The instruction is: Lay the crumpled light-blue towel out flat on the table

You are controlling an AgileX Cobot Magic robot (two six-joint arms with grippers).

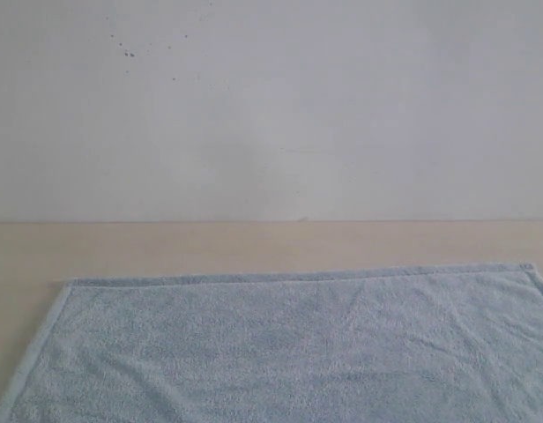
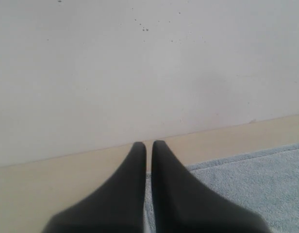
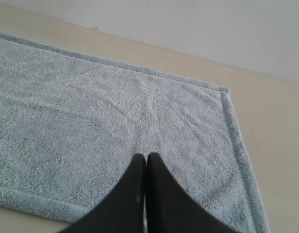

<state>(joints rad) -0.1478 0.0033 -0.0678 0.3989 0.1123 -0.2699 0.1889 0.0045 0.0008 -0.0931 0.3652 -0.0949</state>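
Nearest the lens lies the towel (image 1: pixel 289 352), spread open on the table (image 1: pixel 254 242) with its long axis running left to right, parallel to the table's far edge where the wall (image 1: pixel 271 106) rises. Its far hem is straight and both far corners are squared off, while the near part runs out of the exterior view. Starting at the left, a strip of bare table lies between the cloth's left hem and the table's left edge. The left gripper (image 2: pixel 148 145) hangs raised there, above the hem line, its fingers drawn almost together with only a thin slit between them and nothing caught in it. It points toward the far edge, with bare table on one side of it and cloth on the other. Across the middle the pile looks even, apart from faint creases fanning through the right half. The right gripper (image 3: pixel 145 158) sits above the near right part of the cloth, fingers pressed closed and empty, aimed along those creases toward the far right corner. Neither arm shows in the exterior view, so both seem pulled back and high. By my reading the spreading is essentially done. Any last smoothing would fall to the right arm, since the creases lie directly ahead of it.
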